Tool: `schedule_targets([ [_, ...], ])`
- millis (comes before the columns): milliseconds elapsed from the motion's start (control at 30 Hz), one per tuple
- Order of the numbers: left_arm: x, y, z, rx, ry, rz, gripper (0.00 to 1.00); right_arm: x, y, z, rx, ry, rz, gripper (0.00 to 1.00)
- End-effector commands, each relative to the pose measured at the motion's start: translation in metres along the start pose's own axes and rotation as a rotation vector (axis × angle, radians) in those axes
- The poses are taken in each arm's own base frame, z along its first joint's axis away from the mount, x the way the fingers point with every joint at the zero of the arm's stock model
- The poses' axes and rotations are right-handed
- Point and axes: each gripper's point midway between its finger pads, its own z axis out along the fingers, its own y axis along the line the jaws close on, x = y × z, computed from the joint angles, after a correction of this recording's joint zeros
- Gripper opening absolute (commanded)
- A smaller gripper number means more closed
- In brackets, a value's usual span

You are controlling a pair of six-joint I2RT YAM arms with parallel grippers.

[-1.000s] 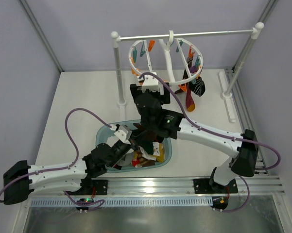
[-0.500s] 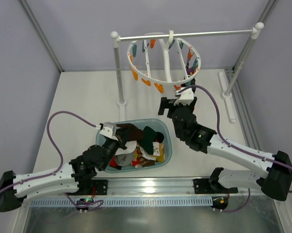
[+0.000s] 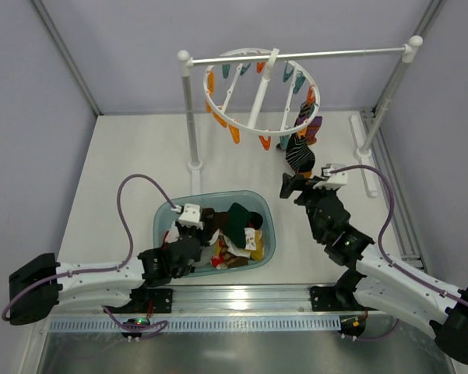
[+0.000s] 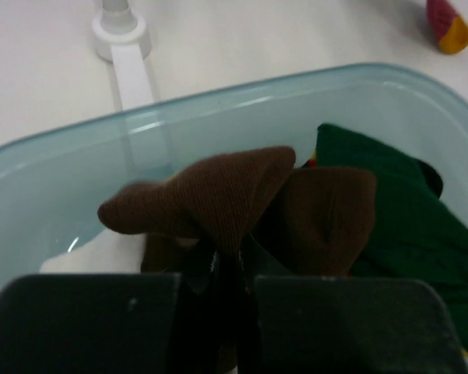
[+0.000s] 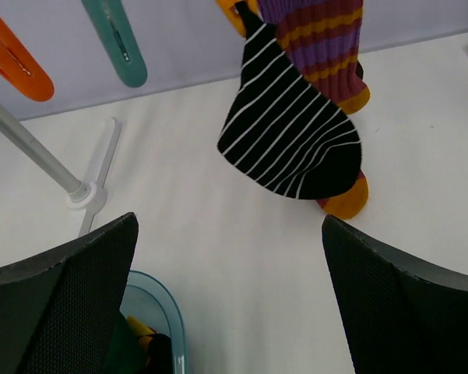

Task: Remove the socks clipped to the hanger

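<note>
The left gripper (image 4: 232, 284) is pressed tight on a dark brown sock (image 4: 218, 195), holding it just over the see-through blue tub (image 4: 218, 89). The sock's lower end is hidden between the black fingers. Right behind it lies a green sock (image 4: 389, 210), cut off at the edge. From above, the rest of the pile in the tub is a jumble and hard to tell apart.

The right gripper (image 5: 230, 226) is spread wide, with nothing in it. In front of it and higher up hangs a black striped sock (image 5: 288, 140), with a purple-red striped sock (image 5: 327, 31) behind. Their tops are cut off, so only part of an orange clip can be seen from the wrist. From above, both dangle off the right rim of the white ring hanger (image 3: 258, 101), which hooks on the rail (image 3: 350, 53).
</note>
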Motion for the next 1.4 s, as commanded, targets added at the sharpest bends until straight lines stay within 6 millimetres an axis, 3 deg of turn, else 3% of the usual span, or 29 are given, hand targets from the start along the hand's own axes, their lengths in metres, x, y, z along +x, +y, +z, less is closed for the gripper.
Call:
schedule_targets([
  [0,0.018,0.008,0.005,-0.075,0.000,-0.101,0.00,-0.017,0.003,-0.003,-0.042,-0.066,0.102,1.00],
  [33,0.021,0.008,0.006,-0.088,0.004,-0.096,0.01,-0.018,0.000,-0.002,-0.037,-0.068,0.103,1.00],
  [67,0.030,0.008,0.010,-0.102,0.027,-0.070,0.07,-0.017,-0.002,-0.002,-0.037,-0.068,0.101,1.00],
  [133,0.028,-0.001,0.015,-0.102,0.038,-0.056,0.61,-0.014,-0.005,-0.001,-0.030,-0.063,0.097,1.00],
  [200,0.037,-0.002,0.020,-0.126,0.073,0.004,0.99,-0.013,-0.008,0.000,-0.020,-0.061,0.092,1.00],
  [333,0.031,-0.008,0.025,-0.158,0.071,0.024,1.00,-0.012,-0.016,0.002,-0.003,-0.063,0.097,1.00],
  [467,0.025,-0.012,0.019,-0.146,0.060,0.009,1.00,-0.012,-0.018,0.000,-0.013,-0.066,0.101,1.00],
  [867,-0.032,-0.020,0.003,-0.093,-0.042,-0.005,1.00,-0.016,-0.029,-0.006,-0.005,-0.098,0.117,0.99],
  [967,-0.049,-0.040,0.007,-0.011,-0.090,0.006,1.00,-0.017,-0.038,-0.007,0.020,-0.121,0.120,1.00],
  [1100,-0.068,-0.083,0.016,0.151,-0.140,0.047,1.00,-0.016,-0.051,-0.001,0.039,-0.137,0.127,1.00],
  [1133,-0.069,-0.102,0.018,0.246,-0.133,0.052,1.00,-0.017,-0.053,0.002,0.037,-0.143,0.142,1.00],
  [1167,-0.071,-0.106,0.029,0.275,-0.124,0.049,1.00,-0.012,-0.052,0.004,0.014,-0.130,0.142,1.00],
  [1233,-0.074,-0.137,0.045,0.423,-0.078,0.010,0.99,-0.012,-0.062,0.014,0.030,-0.142,0.158,1.00],
  [1267,-0.075,-0.142,0.052,0.447,-0.074,0.008,1.00,-0.007,-0.068,0.017,0.037,-0.136,0.172,1.00],
  [1300,-0.098,-0.149,0.061,0.467,-0.149,-0.001,1.00,-0.006,-0.074,0.020,0.040,-0.140,0.181,1.00],
  [1333,-0.085,-0.160,0.069,0.493,-0.139,0.033,1.00,-0.008,-0.078,0.023,0.045,-0.155,0.196,1.00],
  [1367,-0.095,-0.175,0.070,0.553,-0.175,0.030,1.00,-0.001,-0.083,0.023,0.052,-0.148,0.210,1.00],
])
